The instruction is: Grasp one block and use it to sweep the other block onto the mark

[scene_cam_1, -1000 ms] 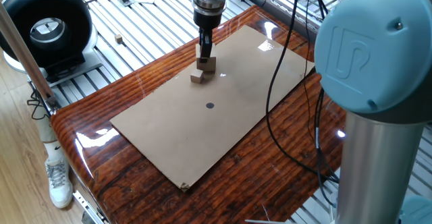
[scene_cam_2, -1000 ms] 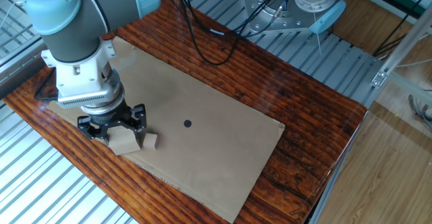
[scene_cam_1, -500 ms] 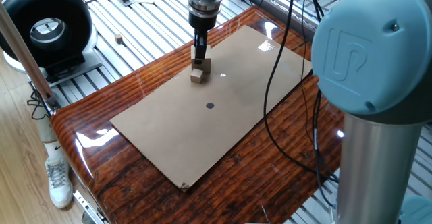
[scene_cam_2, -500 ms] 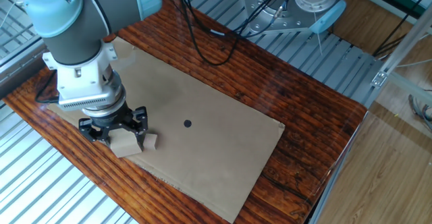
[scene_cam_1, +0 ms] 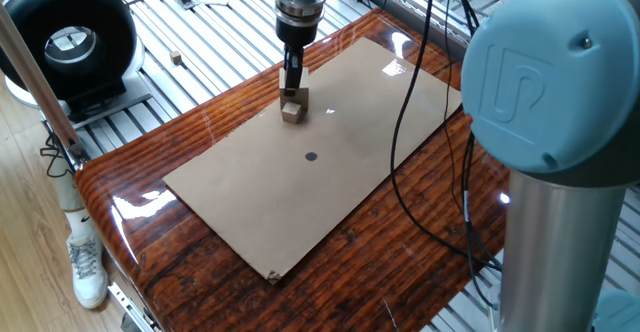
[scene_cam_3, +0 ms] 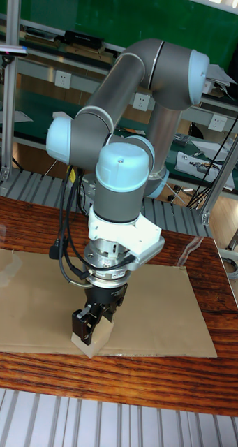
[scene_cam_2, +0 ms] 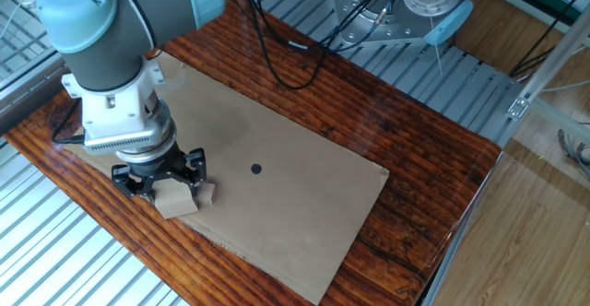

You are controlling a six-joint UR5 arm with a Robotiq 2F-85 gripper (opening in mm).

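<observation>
The gripper (scene_cam_2: 171, 191) is seen closed on the large pale block (scene_cam_2: 174, 200), with a dark finger (scene_cam_2: 137, 182) pressed against each side of it. The block is held low, its underside at or just above the cardboard sheet (scene_cam_2: 277, 214); actual contact cannot be told. In the tall fixed view the same block (scene_cam_3: 87, 341) is seen pinched between the jaws near the front edge of the cardboard sheet (scene_cam_3: 153, 307), with the gripper (scene_cam_3: 91, 328) pointed straight down.

The small brown block (scene_cam_2: 206, 193) is seen on the cardboard sheet, touching or just beside the pale block on the side that faces the mark (scene_cam_2: 256, 169). In one fixed view the small brown block (scene_cam_1: 292, 112) sits directly in front of the pale block (scene_cam_1: 294, 97), and the two overlap so closely that a gap cannot be made out. The gripper (scene_cam_1: 292, 80) is placed directly above them.

The mark (scene_cam_1: 311, 156) is drawn near the middle of the cardboard sheet (scene_cam_1: 330, 172), apart from both blocks. The small brown block is located between the pale block and the mark. Nothing is resting on the mark.

The cardboard sheet is laid on a glossy red-brown wooden table (scene_cam_2: 415, 158). A black cable (scene_cam_1: 405, 132) hangs over the bare wood beside the sheet, well apart from the mark.
</observation>
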